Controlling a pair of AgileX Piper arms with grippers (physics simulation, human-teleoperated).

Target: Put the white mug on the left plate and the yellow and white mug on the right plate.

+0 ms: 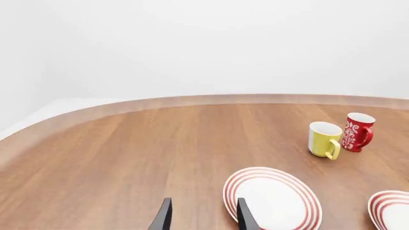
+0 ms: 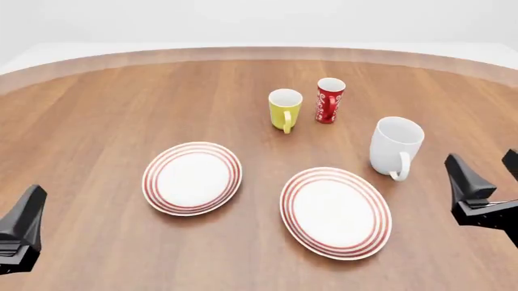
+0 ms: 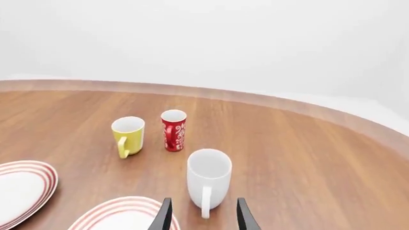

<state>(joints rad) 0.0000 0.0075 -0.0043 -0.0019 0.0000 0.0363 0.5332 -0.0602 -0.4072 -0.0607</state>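
Round wooden table (image 2: pixel 121 103), plain white walls (image 2: pixel 259 18), left gripper (image 1: pixel 203 218) and right gripper (image 3: pixel 203 216) both parted, empty

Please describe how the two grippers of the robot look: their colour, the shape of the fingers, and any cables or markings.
The left gripper and the right gripper are matte black throughout. Their fingers are flat, blade-like wedges tapering to narrow tips, and the right one sits on a blocky, angular black base. No cables, labels or markings show in any view, and little of the arms behind them is visible.
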